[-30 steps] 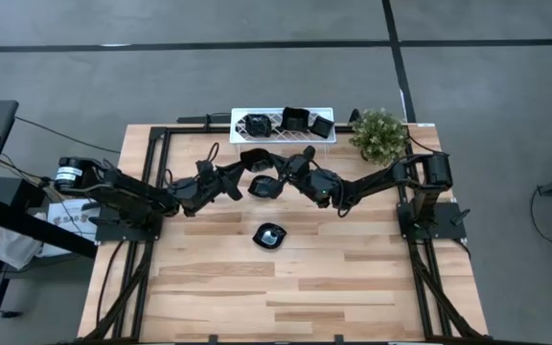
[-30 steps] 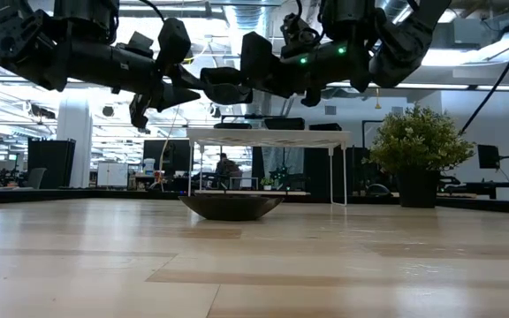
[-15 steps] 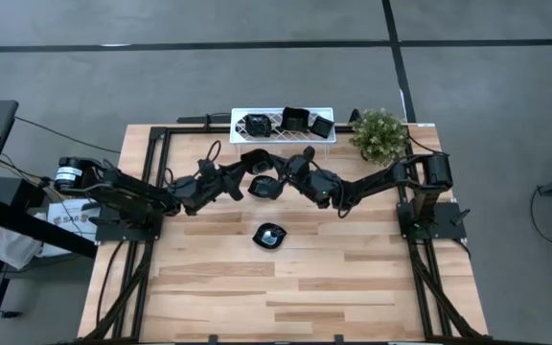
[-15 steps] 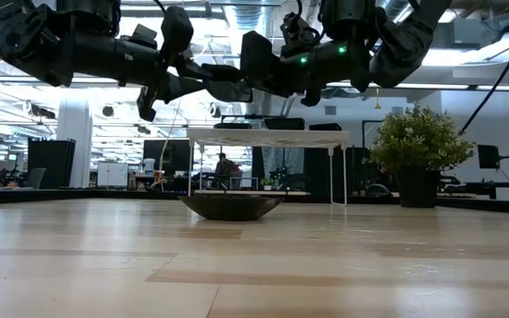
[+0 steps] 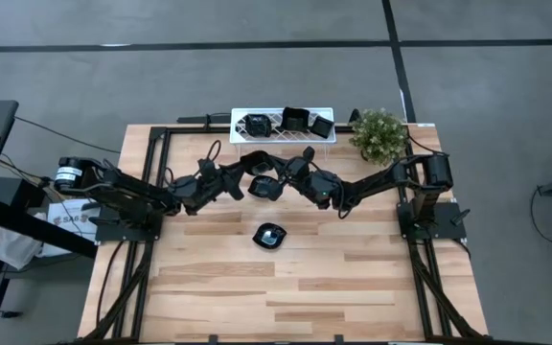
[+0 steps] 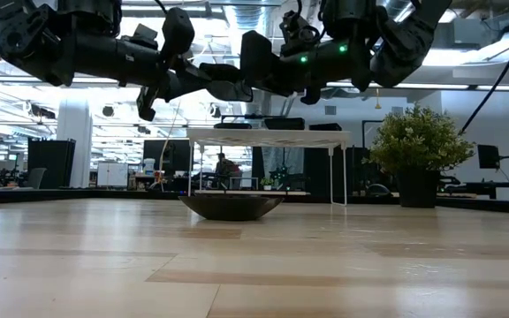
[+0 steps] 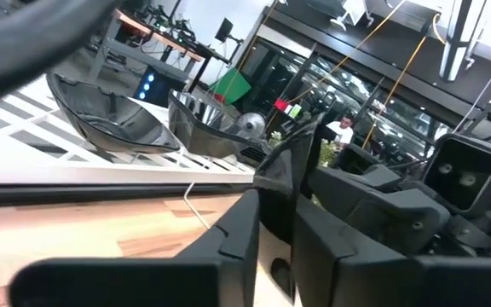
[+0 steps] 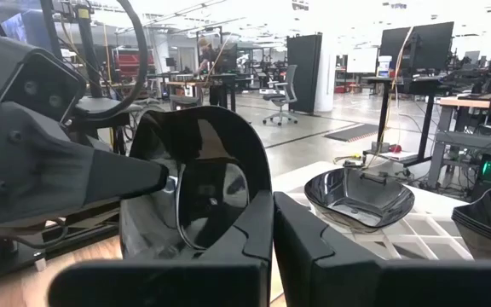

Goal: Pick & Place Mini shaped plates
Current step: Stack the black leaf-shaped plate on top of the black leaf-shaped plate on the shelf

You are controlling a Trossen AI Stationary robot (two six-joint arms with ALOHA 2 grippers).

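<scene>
Above the table (image 5: 209,278) from overhead, right gripper (image 5: 281,175) pinching one mini plate (image 5: 264,186), left gripper closing on it, second plate (image 5: 270,236) lying mid-table, three more plates (image 5: 293,119) on white rack (image 5: 241,137), potted plant (image 5: 379,134) beside it; low view, shared plate (image 6: 226,86) held aloft, fingers (image 6: 188,81) clamping its rim; right wrist view, plate (image 8: 203,183) gripped upright.

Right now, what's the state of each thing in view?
Glossy black mini plate: held above the table.
Right gripper: jaws shut on that plate.
Left gripper: at the same plate.
Rounded black mini plate: lying on the wooden table, untouched.
Three black mini plates: resting on the white lattice rack.
</scene>
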